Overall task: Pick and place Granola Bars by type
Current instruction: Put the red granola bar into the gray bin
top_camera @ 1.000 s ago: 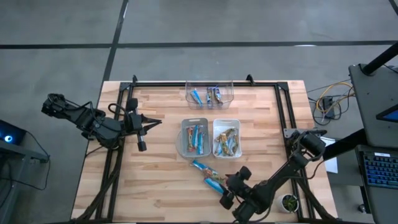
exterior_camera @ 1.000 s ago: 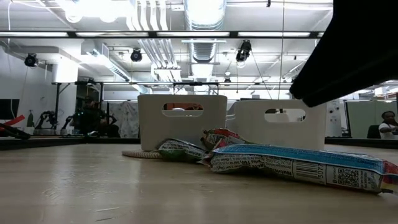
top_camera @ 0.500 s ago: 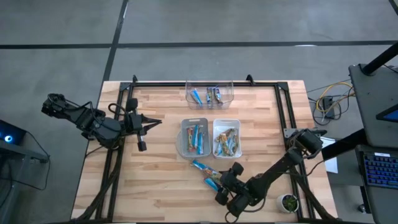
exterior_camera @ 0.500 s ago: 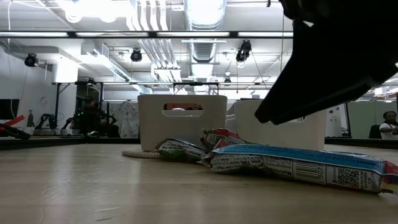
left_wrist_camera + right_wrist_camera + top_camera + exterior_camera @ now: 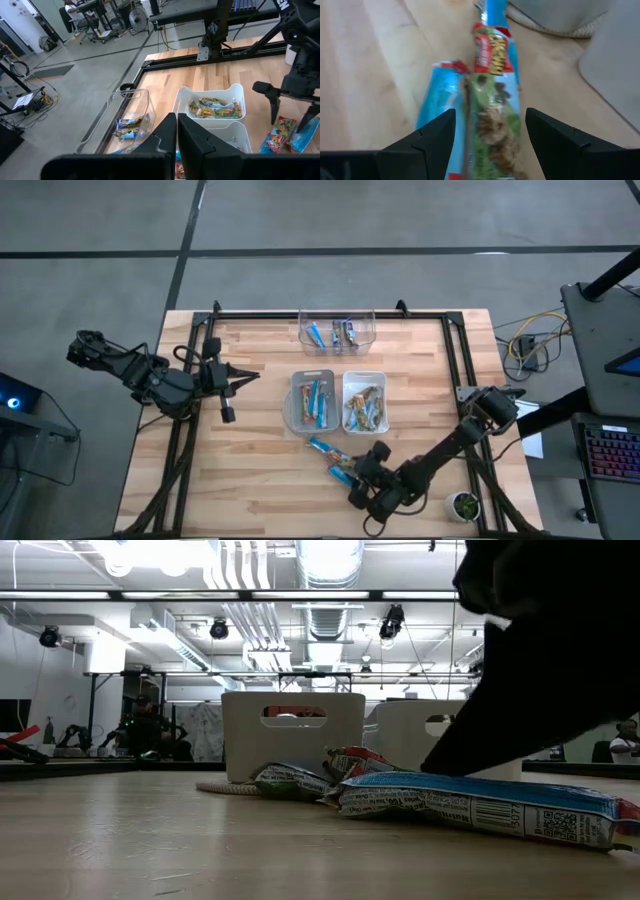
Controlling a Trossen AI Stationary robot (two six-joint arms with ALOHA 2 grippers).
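The right gripper (image 5: 490, 137) hung low over the loose granola bars near the table's front edge, its fingers spread wide on either side of a green-wrapped bar (image 5: 496, 115) and a blue bar (image 5: 436, 105) touching it, gripping neither. In the low view that arm was a dark mass hiding much of the white bin (image 5: 432, 735). The left gripper (image 5: 228, 387) waited at the table's left, fingers pressed together.

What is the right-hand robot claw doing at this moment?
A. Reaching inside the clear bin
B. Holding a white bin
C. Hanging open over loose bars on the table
C: the right gripper has its fingers spread over the loose bars lying on the table.
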